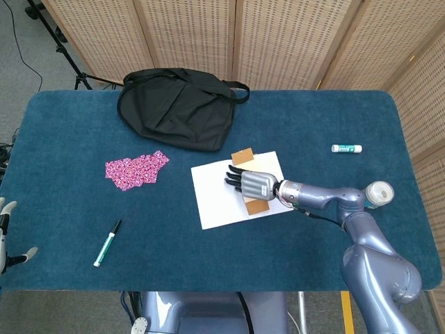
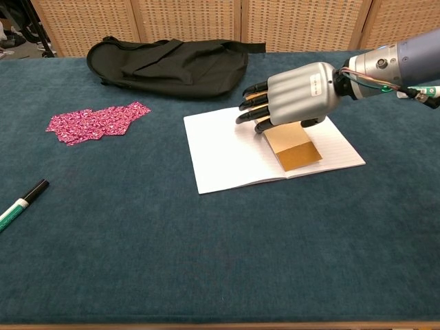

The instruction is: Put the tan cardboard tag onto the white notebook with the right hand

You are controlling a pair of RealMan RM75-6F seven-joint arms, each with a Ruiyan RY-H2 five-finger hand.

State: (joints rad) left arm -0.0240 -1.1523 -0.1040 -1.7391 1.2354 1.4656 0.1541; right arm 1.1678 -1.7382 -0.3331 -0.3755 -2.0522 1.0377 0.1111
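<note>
The white notebook lies open on the blue table, right of centre. My right hand hovers palm down over its right page and grips the tan cardboard tag between fingers and thumb. The tag slants down from under the hand, and its lower end touches the page. In the head view its far end pokes out past the hand's far edge. My left hand shows only at the head view's bottom left edge, off the table, fingers apart and holding nothing.
A black bag lies at the back of the table. A spread of pink patterned cards sits left of the notebook. A marker pen lies front left, a glue stick far right.
</note>
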